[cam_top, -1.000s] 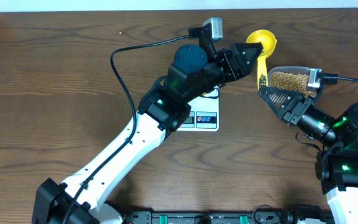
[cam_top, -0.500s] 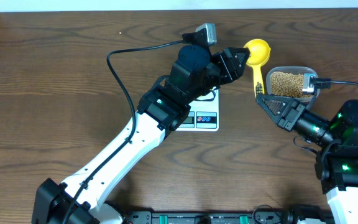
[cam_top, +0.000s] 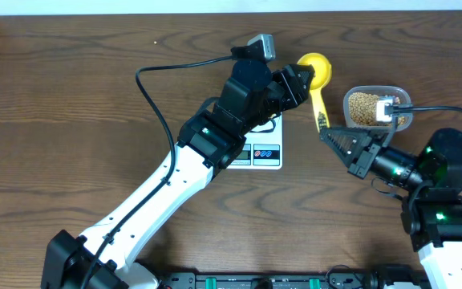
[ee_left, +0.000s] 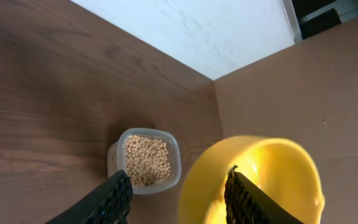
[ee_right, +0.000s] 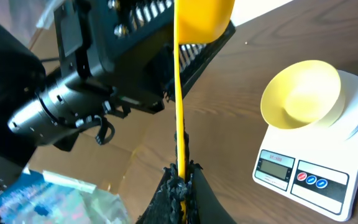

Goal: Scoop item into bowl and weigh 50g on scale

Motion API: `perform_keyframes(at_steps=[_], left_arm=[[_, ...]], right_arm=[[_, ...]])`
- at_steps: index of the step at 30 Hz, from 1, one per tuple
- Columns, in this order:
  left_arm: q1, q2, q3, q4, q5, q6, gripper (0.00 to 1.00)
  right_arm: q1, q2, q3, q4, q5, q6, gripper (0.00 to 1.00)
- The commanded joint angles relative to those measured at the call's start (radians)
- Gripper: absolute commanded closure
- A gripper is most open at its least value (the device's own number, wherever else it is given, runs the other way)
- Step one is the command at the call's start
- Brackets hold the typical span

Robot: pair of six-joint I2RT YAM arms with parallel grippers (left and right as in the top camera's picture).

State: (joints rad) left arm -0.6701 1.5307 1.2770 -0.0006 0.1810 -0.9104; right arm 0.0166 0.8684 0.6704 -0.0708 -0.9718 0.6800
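Jaws of my right gripper pinch the scoop; my left gripper gapes open. Since 1 second ago, the scoop sits farther left, nearer the scale.

Behind the left gripper, we find the scale mostly hidden under the arm; display digits unreadable.

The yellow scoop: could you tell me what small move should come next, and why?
Probably close the left gripper on the scoop: its jaws are open with the bowl's rim between them, the right gripper clamps the handle, and the bowl looks empty while the beans sit in the tub.
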Motion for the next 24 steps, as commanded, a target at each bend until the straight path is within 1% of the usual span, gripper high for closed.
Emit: perform_keyframes(at_steps=[1,3,5,11,18,24], left_arm=[[0.004,0.001,-0.002,-0.003,-0.017,0.019,0.53],[0.004,0.001,-0.002,-0.003,-0.017,0.019,0.57],[0.004,0.001,-0.002,-0.003,-0.017,0.019,0.6],[0.004,0.001,-0.002,-0.003,-0.018,0.019,0.6],[0.004,0.001,-0.002,-0.003,-0.018,0.02,0.61],[0.004,0.001,-0.002,-0.008,-0.047,0.02,0.68]], right_arm=[[0.039,-0.009,0.016,-0.001,0.028,-0.076,0.99],[0.052,-0.009,0.016,-0.002,0.036,-0.082,0.99],[0.059,-0.009,0.016,-0.011,0.055,-0.089,0.99],[0.059,-0.009,0.016,-0.092,0.18,-0.165,0.99],[0.059,-0.009,0.016,-0.097,0.196,-0.219,0.99],[0.06,-0.009,0.016,-0.093,0.195,-0.225,0.99]])
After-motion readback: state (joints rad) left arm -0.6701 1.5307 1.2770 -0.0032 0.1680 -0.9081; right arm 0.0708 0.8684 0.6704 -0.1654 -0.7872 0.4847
